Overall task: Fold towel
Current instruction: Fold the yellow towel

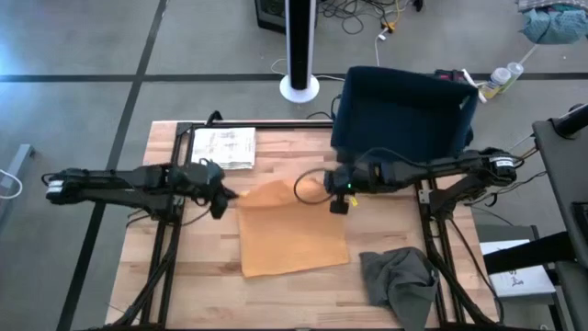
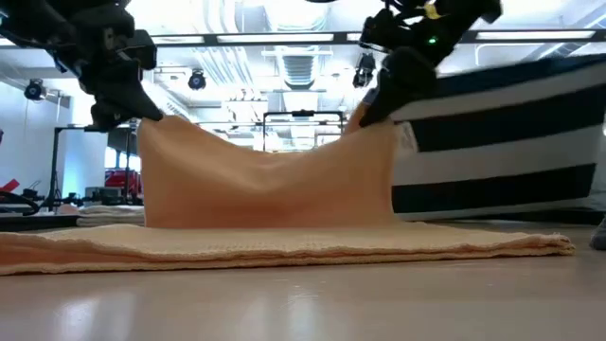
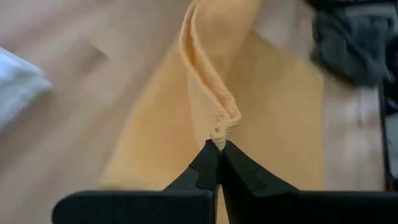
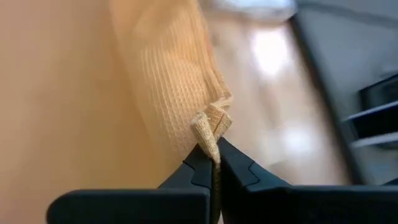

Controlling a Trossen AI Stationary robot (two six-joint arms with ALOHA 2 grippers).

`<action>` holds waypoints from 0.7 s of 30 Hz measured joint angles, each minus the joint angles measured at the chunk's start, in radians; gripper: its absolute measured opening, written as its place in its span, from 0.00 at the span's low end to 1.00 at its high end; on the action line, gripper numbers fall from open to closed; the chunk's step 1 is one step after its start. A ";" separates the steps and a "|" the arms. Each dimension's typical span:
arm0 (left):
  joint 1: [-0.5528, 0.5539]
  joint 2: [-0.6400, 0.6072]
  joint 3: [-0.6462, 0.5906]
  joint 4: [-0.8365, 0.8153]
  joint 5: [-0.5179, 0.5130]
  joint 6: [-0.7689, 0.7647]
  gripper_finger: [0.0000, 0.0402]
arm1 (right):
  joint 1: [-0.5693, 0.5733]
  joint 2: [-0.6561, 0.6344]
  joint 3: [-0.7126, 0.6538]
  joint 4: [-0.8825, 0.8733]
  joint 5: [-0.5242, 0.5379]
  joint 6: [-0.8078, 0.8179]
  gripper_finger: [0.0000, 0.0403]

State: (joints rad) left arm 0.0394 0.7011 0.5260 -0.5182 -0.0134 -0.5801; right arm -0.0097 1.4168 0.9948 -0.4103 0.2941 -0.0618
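Low view shows the orange towel (image 2: pixel 275 189) sagging between left gripper (image 2: pixel 118 112) and right gripper (image 2: pixel 374 112), both pinching corners

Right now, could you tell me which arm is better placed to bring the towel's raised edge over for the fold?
Neither alone: the left gripper and right gripper each pinch one lifted corner of the orange towel, so both should probably move together.

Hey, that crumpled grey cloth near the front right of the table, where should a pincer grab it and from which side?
Take the crumpled grey cloth from straight above, at a raised ridge of its bunched folds. It lies in a loose heap on the wooden table, so folds stand up to pinch, while its edges lie flat. Both pincers are busy, shut on corners of the orange waffle-weave towel.
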 joint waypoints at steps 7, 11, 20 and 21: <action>-0.215 0.092 0.000 0.028 -0.035 -0.113 0.00 | 0.106 0.000 -0.033 -0.041 -0.007 0.126 0.00; -0.251 0.119 0.012 0.024 -0.081 -0.139 0.00 | 0.106 -0.001 -0.027 -0.041 0.023 0.118 0.00; -0.264 0.140 0.029 0.023 -0.119 -0.134 0.00 | 0.119 -0.002 0.008 -0.038 0.120 0.042 0.00; -0.273 0.143 0.029 0.022 -0.118 -0.138 0.00 | 0.130 -0.002 0.003 -0.043 0.118 0.051 0.00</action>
State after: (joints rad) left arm -0.2332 0.8437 0.5549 -0.4958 -0.1316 -0.7184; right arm 0.1201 1.4147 0.9983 -0.4533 0.4124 -0.0112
